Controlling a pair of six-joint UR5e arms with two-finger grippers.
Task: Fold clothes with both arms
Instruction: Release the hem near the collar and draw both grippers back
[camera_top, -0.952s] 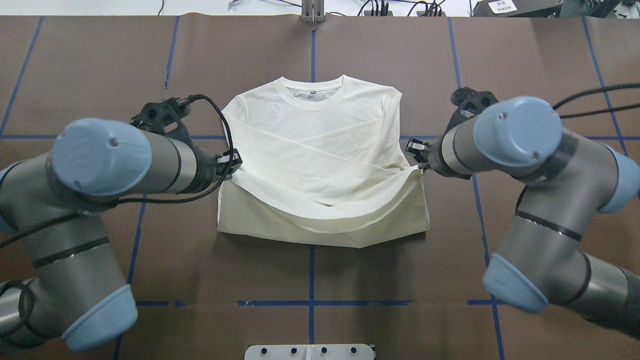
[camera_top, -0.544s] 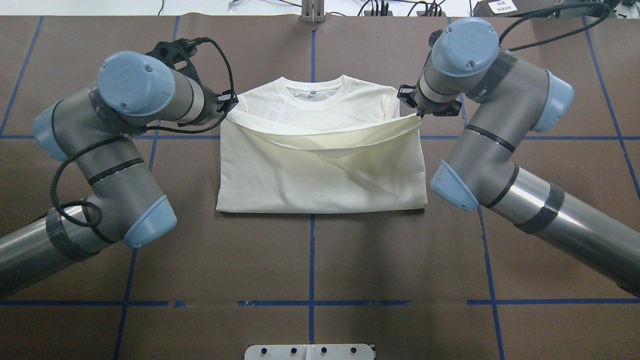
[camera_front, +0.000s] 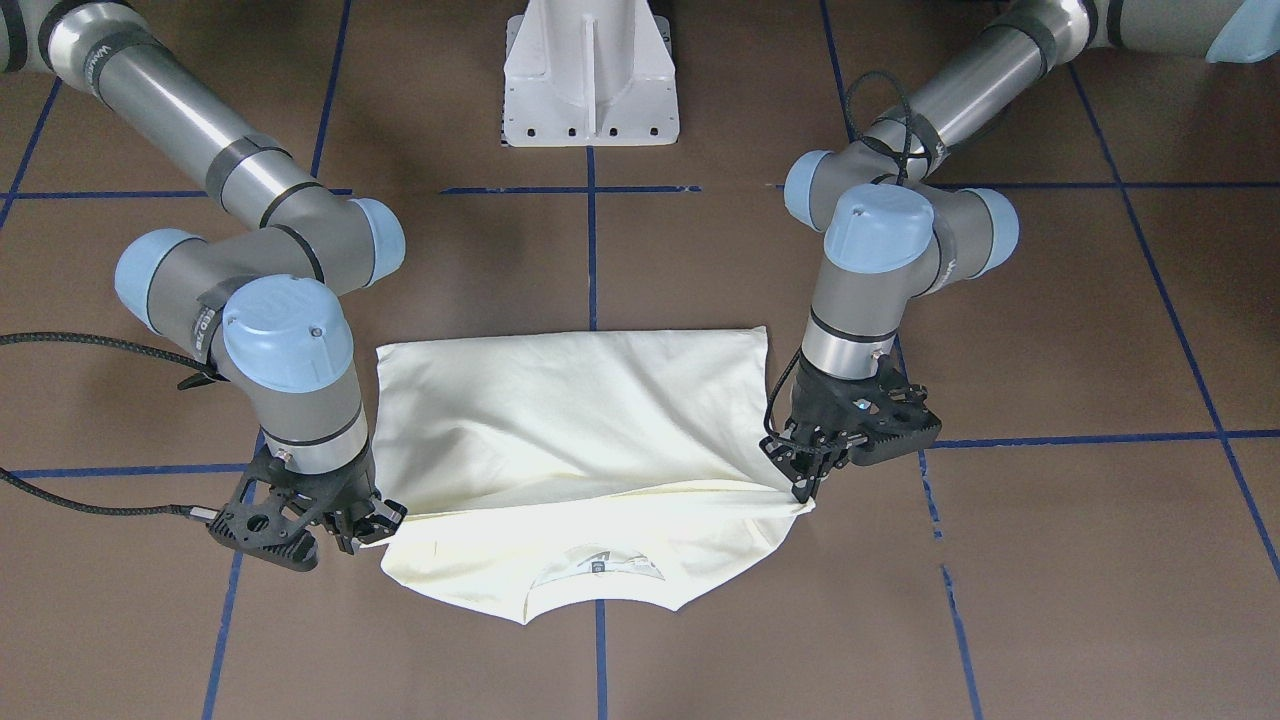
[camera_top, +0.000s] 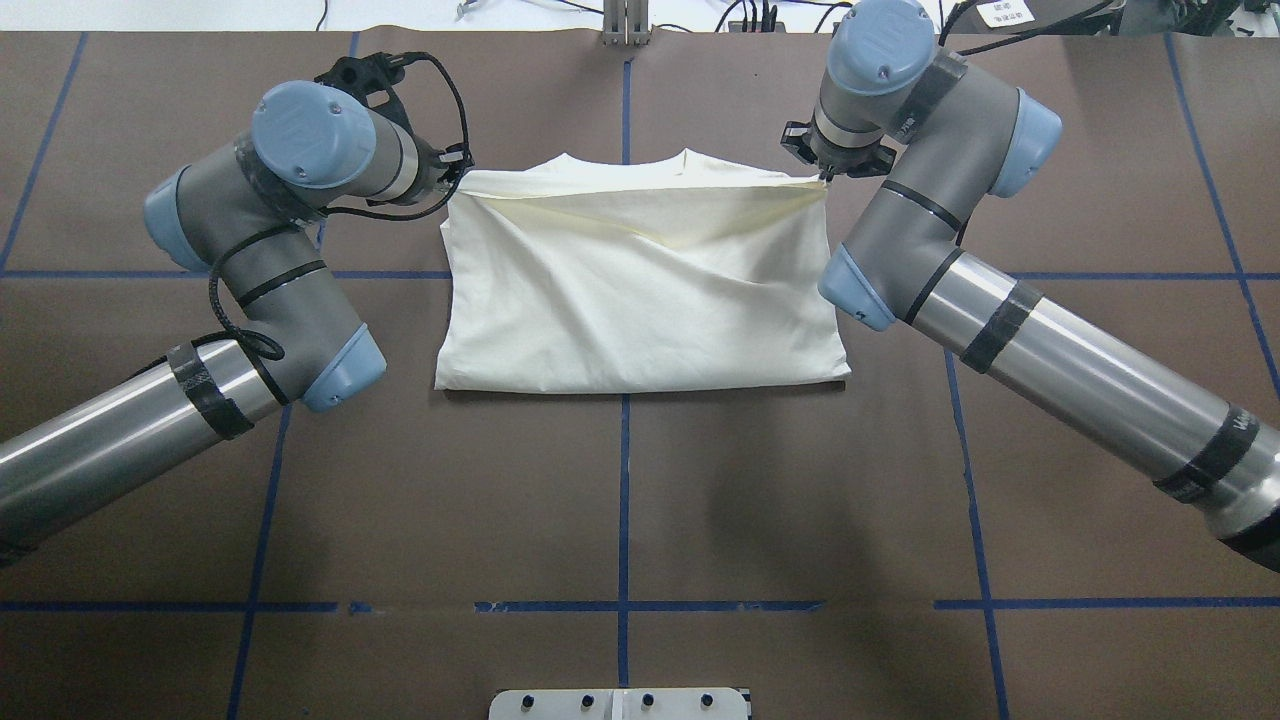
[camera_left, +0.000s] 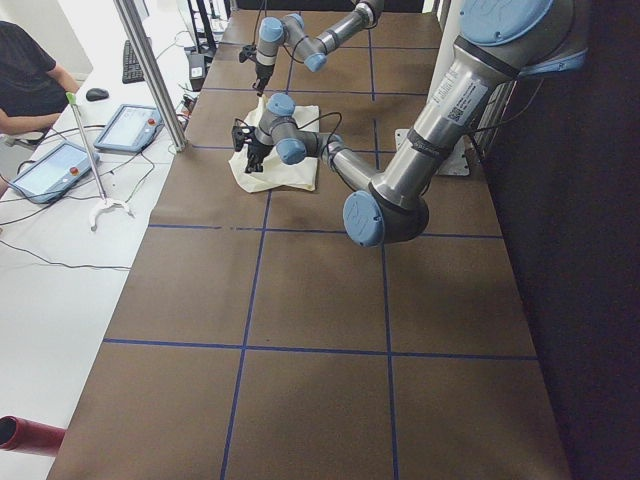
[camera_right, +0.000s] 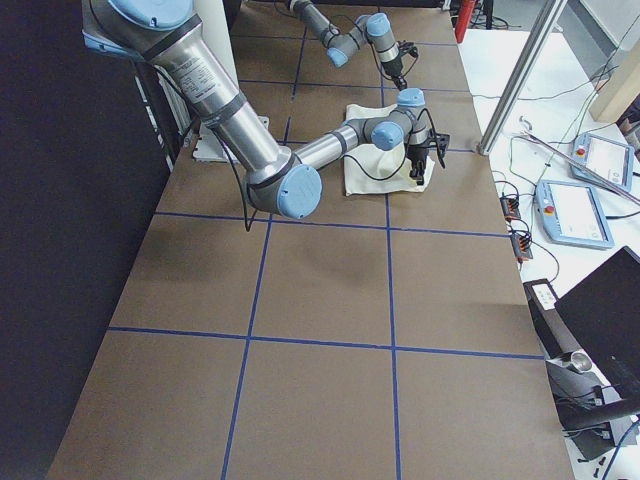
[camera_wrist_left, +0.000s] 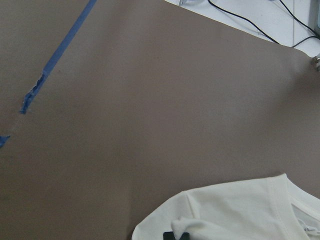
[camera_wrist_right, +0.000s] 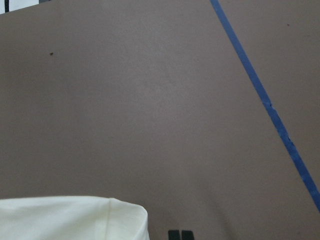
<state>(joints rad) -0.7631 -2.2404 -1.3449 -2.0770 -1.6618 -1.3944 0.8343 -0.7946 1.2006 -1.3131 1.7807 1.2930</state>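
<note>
Cream T-shirt (camera_front: 570, 420), left pincer (camera_front: 803, 487), right pincer (camera_front: 368, 532) gripping

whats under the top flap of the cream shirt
Past the flap, pinched by the left end effector and right end effector, only the cream long-sleeved T-shirt's neckline peeks out; everything else underneath is covered.

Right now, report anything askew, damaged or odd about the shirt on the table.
Nothing damaged or spilled. The lifted hem of the T-shirt hangs between the left tool and right tool, sagging slightly in the middle; the collar peeks out beyond it.
</note>
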